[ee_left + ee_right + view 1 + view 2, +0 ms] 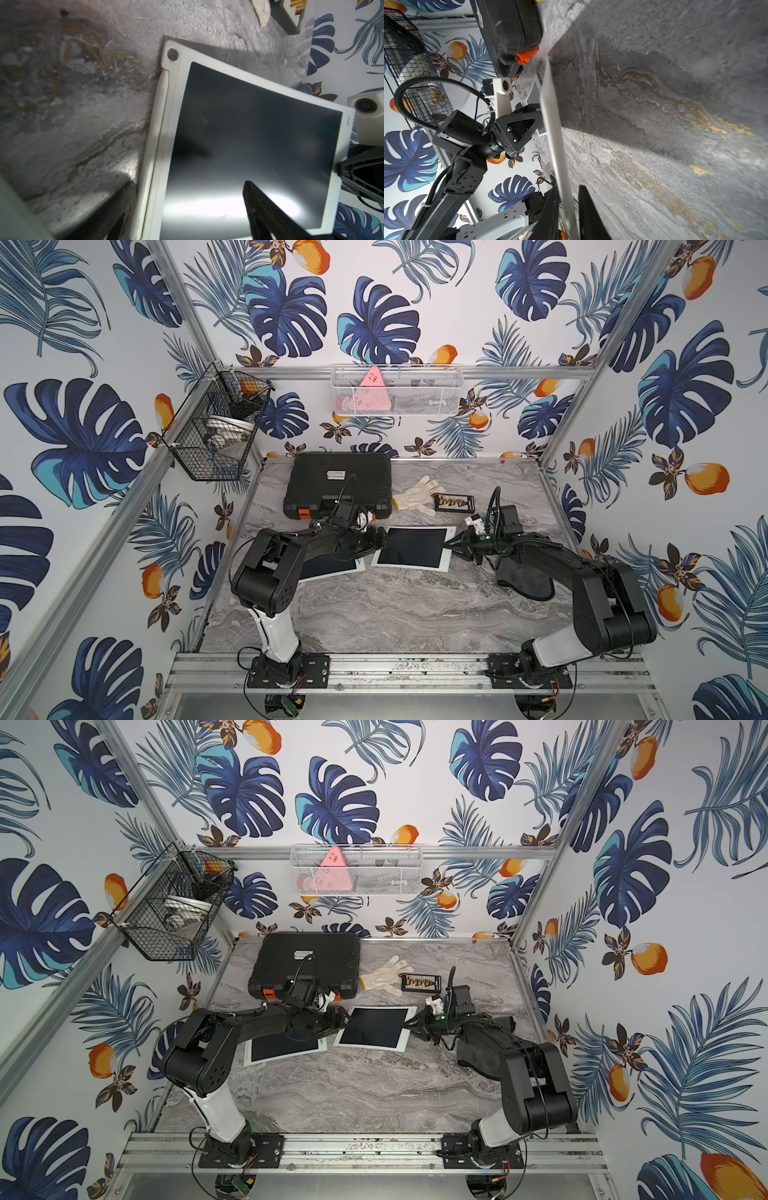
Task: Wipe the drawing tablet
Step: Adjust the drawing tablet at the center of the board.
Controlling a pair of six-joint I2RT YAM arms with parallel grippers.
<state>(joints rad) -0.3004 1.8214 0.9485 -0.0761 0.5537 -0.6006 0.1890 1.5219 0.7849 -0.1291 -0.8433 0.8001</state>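
Observation:
The drawing tablet (411, 547) (374, 1027) is white-framed with a dark blank screen and lies mid-table between both arms. My right gripper (455, 543) (569, 188) is shut on its right edge, and in the right wrist view the tablet (552, 124) shows edge-on, tilted up off the marble with shadow beneath. My left gripper (380, 541) (189, 182) is open at the left edge. One of its fingers is over the screen (249, 135), the other outside the docked white stylus (158, 124). A dark cloth (528, 578) lies under the right arm.
A second tablet (332, 568) lies partly under the left arm. Behind it are a black case (338, 483), a white glove (417, 494) and a bit holder (454, 502). A black wire basket (216, 427) and a white mesh basket (397, 391) hang on the walls.

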